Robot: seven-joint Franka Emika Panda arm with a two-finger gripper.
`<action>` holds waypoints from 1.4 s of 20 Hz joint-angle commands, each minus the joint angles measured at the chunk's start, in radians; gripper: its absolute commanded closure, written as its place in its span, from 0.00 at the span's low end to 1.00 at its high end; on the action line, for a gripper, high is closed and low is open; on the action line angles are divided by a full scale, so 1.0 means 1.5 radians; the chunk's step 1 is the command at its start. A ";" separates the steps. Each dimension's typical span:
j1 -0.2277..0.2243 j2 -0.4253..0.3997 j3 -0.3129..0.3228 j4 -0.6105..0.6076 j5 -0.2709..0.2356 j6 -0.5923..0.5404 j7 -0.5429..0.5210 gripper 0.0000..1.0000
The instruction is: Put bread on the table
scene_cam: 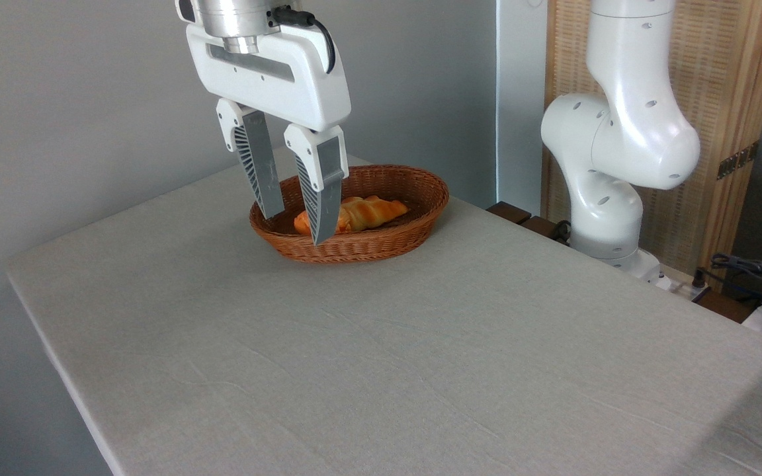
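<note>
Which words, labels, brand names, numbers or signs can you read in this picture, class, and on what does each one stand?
None can be read. The tool, the white arm, the wicker basket, the bread and the table cloth all show no writing in this view.

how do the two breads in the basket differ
The bun is brighter orange and largely hidden behind a gripper finger; the braided loaf is golden-brown and mostly in view. The bun looks small and sits at the basket's left, while the loaf is longer and stretches right. Both lie inside the wicker basket.
</note>
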 commanded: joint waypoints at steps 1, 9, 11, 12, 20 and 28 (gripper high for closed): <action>0.017 -0.014 -0.006 -0.011 -0.016 0.008 -0.007 0.00; 0.016 -0.014 -0.006 -0.011 -0.016 0.008 -0.008 0.00; 0.016 -0.014 -0.006 -0.011 -0.017 0.008 -0.008 0.00; 0.015 -0.015 -0.006 -0.011 -0.016 0.008 -0.009 0.00; -0.017 -0.034 -0.037 -0.054 -0.028 0.025 -0.009 0.00; -0.106 -0.077 -0.075 -0.199 -0.141 0.100 -0.007 0.00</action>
